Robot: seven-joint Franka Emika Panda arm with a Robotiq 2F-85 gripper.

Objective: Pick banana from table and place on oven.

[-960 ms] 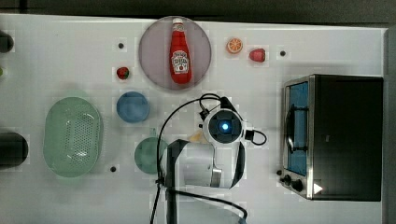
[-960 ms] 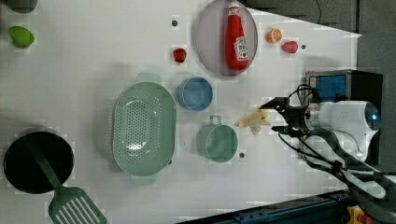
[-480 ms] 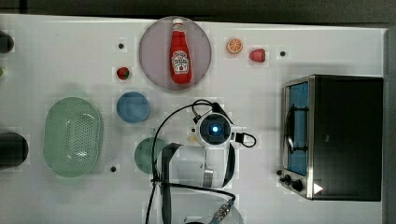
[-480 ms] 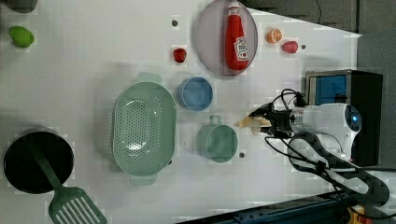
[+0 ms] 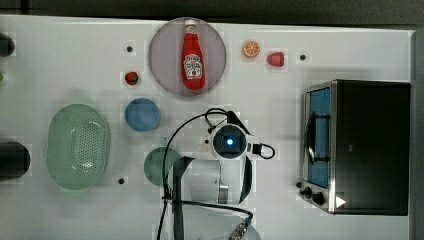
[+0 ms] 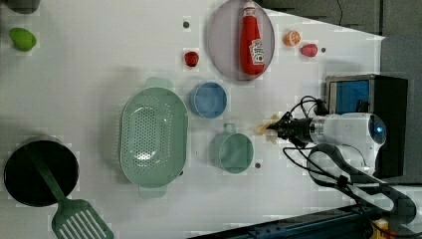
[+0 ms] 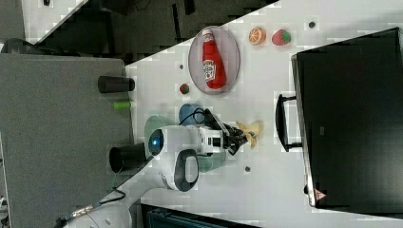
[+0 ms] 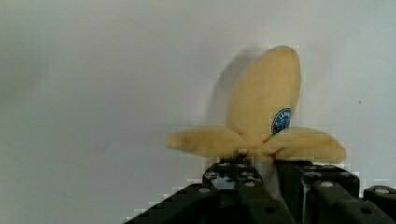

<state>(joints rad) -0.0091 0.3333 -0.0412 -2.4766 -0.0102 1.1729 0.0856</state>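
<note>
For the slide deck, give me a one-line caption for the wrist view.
Black fingers close around the stem end of the pale yellow banana, its peel strips splayed over the white table.

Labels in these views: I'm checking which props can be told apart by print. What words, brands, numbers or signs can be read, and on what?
Ketchup bottle on the round plate: white label with dark print, too blurred to read.
Banana: round blue sticker with white letters, too blurred to read.
Oven: white triangle sign on its top corner by the knobs; a small mark mid-top, unreadable.
No text can be quoted as it reads.
</note>
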